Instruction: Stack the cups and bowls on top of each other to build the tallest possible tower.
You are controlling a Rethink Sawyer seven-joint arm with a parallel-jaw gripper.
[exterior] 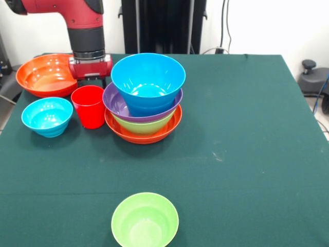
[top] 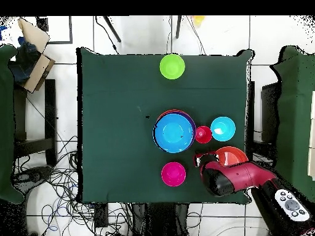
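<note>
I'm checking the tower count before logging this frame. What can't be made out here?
- Gripper: fingers hidden behind the red cup in front view, under the arm in overhead view.
- Magenta bowl: hidden behind the tower in front view.
- Lone green bowl: cut by the front view's bottom edge.

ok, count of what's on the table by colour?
Orange bowls: 2
Green bowls: 2
Blue bowls: 2
Purple bowl: 1
Magenta bowl: 1
Red cup: 1
Total: 9 visible; the tower may hide another nested bowl.
</note>
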